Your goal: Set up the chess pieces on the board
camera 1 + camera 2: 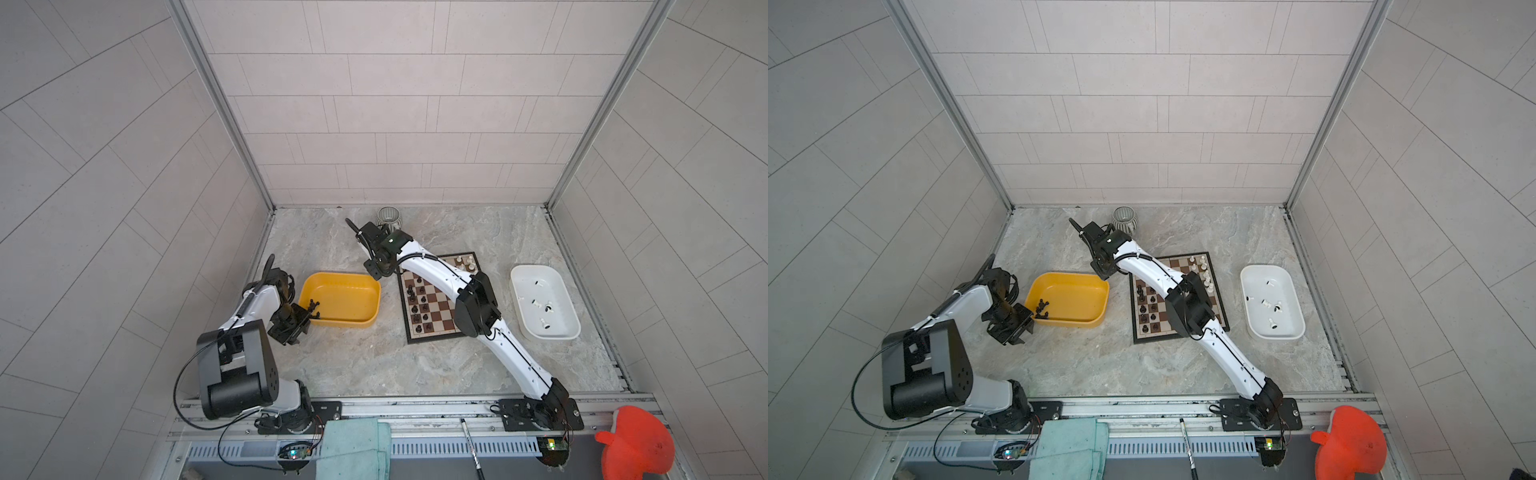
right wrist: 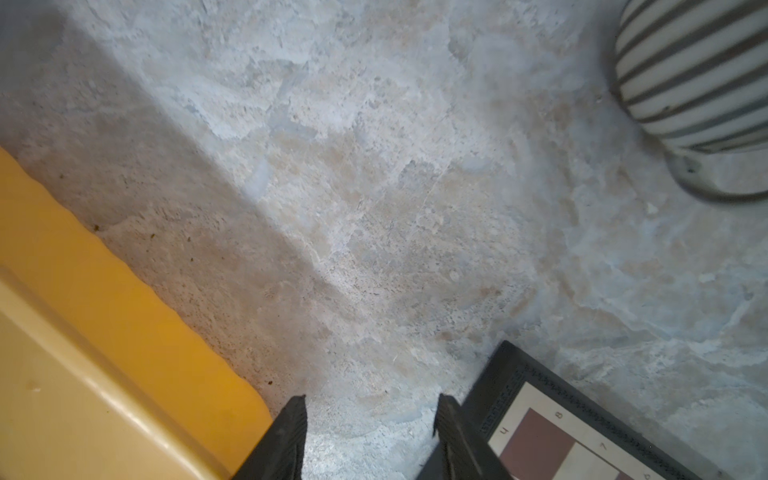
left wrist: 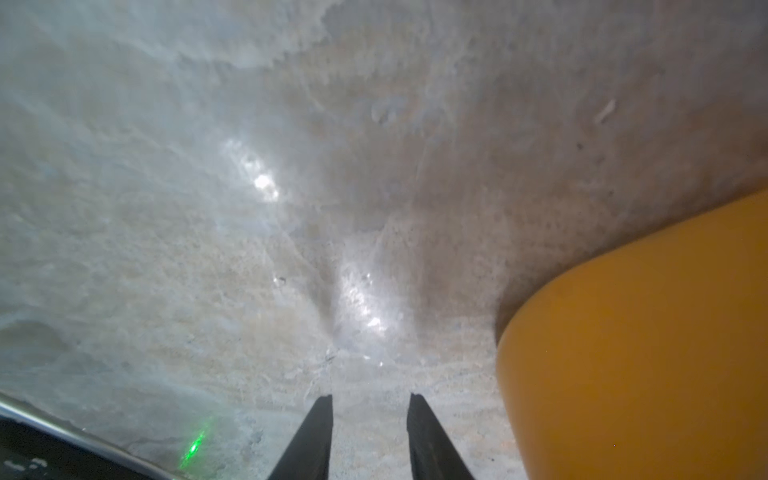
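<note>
**Board** [image 1: 428, 338] [image 1: 1167, 337]: flat and square, with brown and cream squares inside a black border. It lies on the table right of centre in both top views. Clock bearings take 12 as the back wall.
- Black chessmen [image 1: 417, 300] stand in 2 files along its 9 o'clock edge.
- White chessmen [image 1: 465, 264] cluster at its 1 o'clock corner.

**Obstruction:** the right arm [image 1: 432, 266] lies across the board from the 4 o'clock edge to the 11 o'clock corner and hides the squares beneath it.

**Right claw** [image 1: 376, 272] [image 2: 372, 401]: just off the board's 11 o'clock corner, between the board and the yellow tray [image 1: 340, 276]. It is released and empty, with bare table below.

**Yellow tray:** at 9 o'clock of the board, near it but apart. It is smooth glossy plastic with rounded corners. A few loose black pieces [image 1: 313, 307] lie at its 8 o'clock corner.

**Left claw** [image 1: 1027, 326] [image 3: 371, 399]: just outside that corner, beside the tray wall. It is released and empty.

**White tray** [image 1: 571, 320]: at 3 o'clock of the board, smooth and round-cornered. Several loose white pieces [image 1: 540, 305] lie inside it.

**Striped cup** [image 1: 390, 216] [image 2: 698, 70]: at 11 o'clock of the board, near the back wall. It is rounded, with grey and white ribs.

**Tabletop** [image 1: 374, 365]: grey-beige marbled stone pattern.
</note>
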{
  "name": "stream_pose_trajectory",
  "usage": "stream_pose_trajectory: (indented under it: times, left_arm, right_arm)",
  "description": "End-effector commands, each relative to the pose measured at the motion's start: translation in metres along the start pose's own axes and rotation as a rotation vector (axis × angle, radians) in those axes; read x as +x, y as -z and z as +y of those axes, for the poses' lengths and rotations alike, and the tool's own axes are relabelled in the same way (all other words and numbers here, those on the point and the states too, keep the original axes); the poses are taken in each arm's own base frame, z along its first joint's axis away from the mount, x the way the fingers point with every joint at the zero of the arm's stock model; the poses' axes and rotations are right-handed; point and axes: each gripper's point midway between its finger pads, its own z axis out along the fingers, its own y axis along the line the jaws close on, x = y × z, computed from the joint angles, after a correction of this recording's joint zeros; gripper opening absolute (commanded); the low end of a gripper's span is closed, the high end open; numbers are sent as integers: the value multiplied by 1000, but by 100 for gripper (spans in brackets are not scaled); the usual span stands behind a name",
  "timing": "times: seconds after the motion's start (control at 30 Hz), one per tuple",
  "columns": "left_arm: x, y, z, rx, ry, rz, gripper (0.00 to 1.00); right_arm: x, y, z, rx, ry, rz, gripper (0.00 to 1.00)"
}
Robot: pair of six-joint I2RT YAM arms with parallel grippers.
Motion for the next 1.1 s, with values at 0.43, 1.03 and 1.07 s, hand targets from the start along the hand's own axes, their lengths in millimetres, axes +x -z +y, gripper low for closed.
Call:
stream_pose_trajectory:
  times: [0.43, 1.03, 1.07]
  left_arm:
    - [-71, 31, -53, 21, -197, -161, 64]
    - [-70, 50, -124, -23, -405, -228, 75]
    - [-75, 61, -120, -48, -410, -271, 76]
  right_arm:
    - [35, 43, 52, -89, 145, 58, 49]
    - [71, 65, 105, -154, 95, 66, 48]
    - [71, 69, 100, -144, 86, 61, 48]
